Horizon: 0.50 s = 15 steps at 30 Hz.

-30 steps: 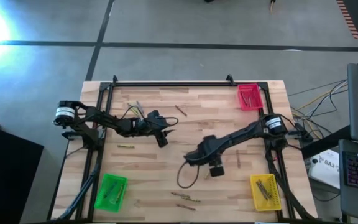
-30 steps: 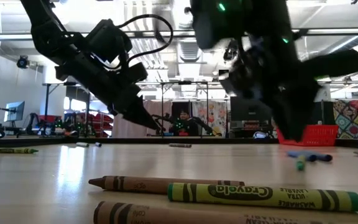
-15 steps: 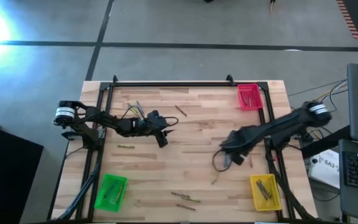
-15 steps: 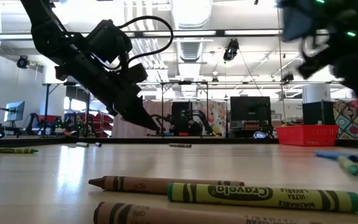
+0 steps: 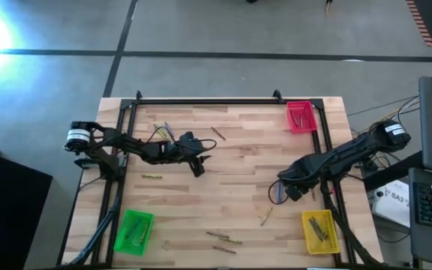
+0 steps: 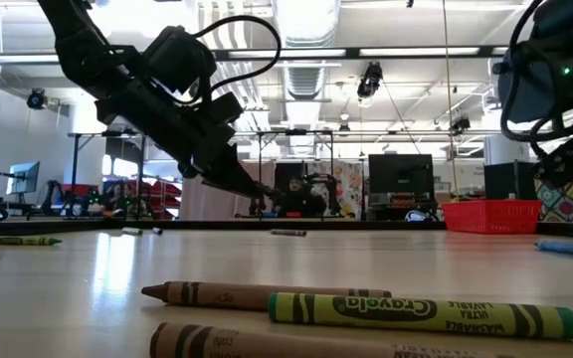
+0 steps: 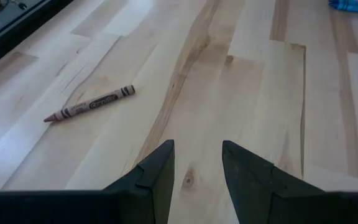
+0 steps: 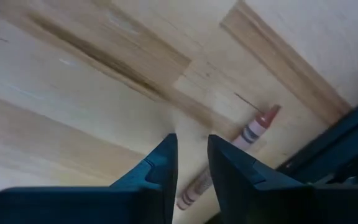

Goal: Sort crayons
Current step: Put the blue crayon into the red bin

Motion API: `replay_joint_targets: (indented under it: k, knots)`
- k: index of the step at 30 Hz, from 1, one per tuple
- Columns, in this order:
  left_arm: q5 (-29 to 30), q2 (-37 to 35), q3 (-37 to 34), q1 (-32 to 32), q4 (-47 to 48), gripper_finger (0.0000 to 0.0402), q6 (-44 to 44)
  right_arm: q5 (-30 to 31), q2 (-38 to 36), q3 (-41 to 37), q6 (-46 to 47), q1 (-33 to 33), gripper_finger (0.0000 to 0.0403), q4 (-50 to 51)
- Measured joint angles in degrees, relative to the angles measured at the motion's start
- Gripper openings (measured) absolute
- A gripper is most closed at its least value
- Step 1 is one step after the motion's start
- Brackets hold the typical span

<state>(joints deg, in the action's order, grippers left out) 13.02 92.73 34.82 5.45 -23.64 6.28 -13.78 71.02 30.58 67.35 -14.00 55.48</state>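
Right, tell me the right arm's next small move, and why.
Probably lower the right gripper onto the red crayon and close. The wrist view shows that crayon lying loose on the wood just past the parted fingers, which hold nothing. The left gripper waits empty above the table.

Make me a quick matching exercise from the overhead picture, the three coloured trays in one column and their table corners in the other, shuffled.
Things:
1. red tray
2. green tray
3. yellow tray

Places in the high view:
A. lower right corner of the table
B. upper right corner of the table
C. lower left corner of the table

Pairs: 1-B, 2-C, 3-A
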Motion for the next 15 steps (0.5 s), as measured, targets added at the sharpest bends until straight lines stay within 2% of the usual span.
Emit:
replay_joint_targets:
  k: [8,15]
  knots:
    - [-0.01,0.00,-0.07,0.00,0.74,0.0118,-0.02,0.26,5.48,3.65,-6.89,0.00,0.0063,-0.06]
    - [-0.02,0.00,-0.07,0.00,1.12,0.0118,-0.02,3.25,4.88,11.11,-7.15,0.00,0.0081,-0.81]
